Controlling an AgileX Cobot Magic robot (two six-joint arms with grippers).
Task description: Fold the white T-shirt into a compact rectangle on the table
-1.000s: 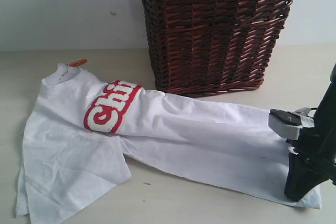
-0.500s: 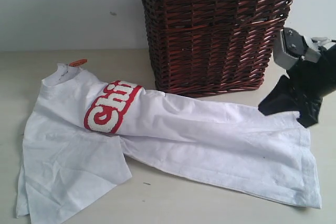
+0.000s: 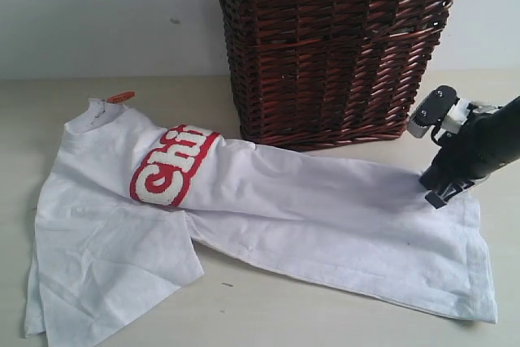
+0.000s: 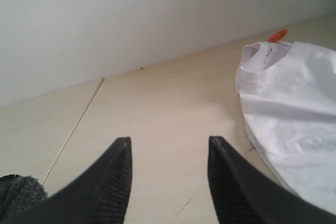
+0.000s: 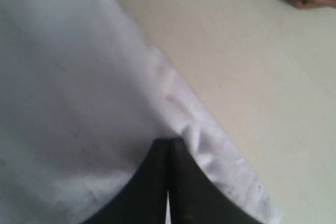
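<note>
The white T-shirt [image 3: 309,201] lies on the table [image 3: 268,318], its body stretched out to the right and one sleeve spread at the front left. The red strip with white lettering [image 3: 172,164] and the orange neck tag [image 3: 121,97] show at the left. My right gripper [image 3: 436,193] rests on the far right hem corner, shut on the puckered edge of the shirt [image 5: 79,77]; its tips [image 5: 169,140] meet at the hem. My left gripper [image 4: 169,148] hangs open over bare table [image 4: 157,103], beside the collar [image 4: 260,59] and tag [image 4: 277,35]; it does not show in the exterior view.
A tall dark brown wicker basket [image 3: 333,46] stands right behind the shirt's middle, close to the right arm. A pale wall runs along the table's back edge. A grey fuzzy thing [image 4: 16,192] shows at the corner of the left wrist view.
My right gripper left the near right hem, rose toward the basket's right side, then came down on the far right hem corner, still shut. The shirt has barely moved.
</note>
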